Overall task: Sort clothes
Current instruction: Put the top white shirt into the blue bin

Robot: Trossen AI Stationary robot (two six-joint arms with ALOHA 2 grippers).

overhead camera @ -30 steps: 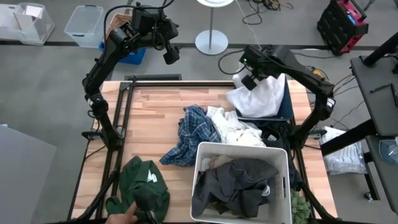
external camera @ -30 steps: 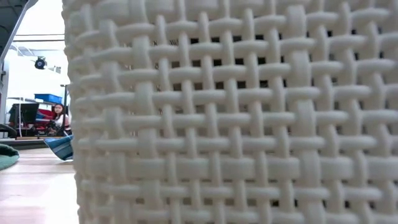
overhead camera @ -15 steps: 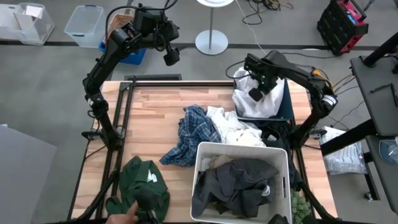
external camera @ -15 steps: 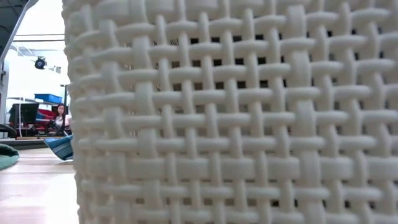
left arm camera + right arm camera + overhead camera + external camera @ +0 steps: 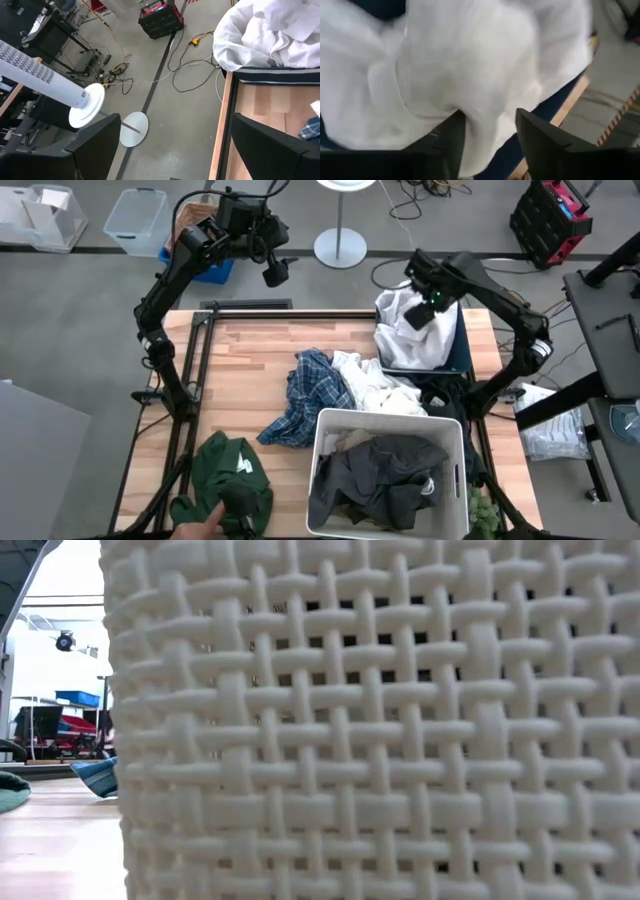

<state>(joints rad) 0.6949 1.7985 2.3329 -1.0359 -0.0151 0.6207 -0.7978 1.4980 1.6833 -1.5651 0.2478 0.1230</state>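
The right gripper (image 5: 437, 297) hangs over the navy bin (image 5: 463, 345) at the far right corner of the tabletop. A big white garment (image 5: 415, 330) is heaped in that bin and spills over its rim. In the right wrist view the two dark fingers (image 5: 540, 137) stand apart with the white cloth right in front of them. Nothing looks pinched between them, so it looks like the claw has let go (the cloth is just below and very close).

To do this step well, the claw should go straight up and away, so no fold snags on a finger and gets dragged back out. It would also help if the cloth hanging over the rim got tucked in.

The left gripper (image 5: 165, 150) waits up high past the far left corner of the tabletop, with its fingers wide apart and nothing in them.

More clothes lie well away from the right claw. A plaid shirt (image 5: 305, 395) and another white piece (image 5: 372, 385) sit in the middle of the tabletop. A green top (image 5: 232, 475) is at the near left corner, with a person's hand (image 5: 200, 527) by it. Dark grey clothes (image 5: 385, 470) fill the white basket (image 5: 320, 442) at the near edge.
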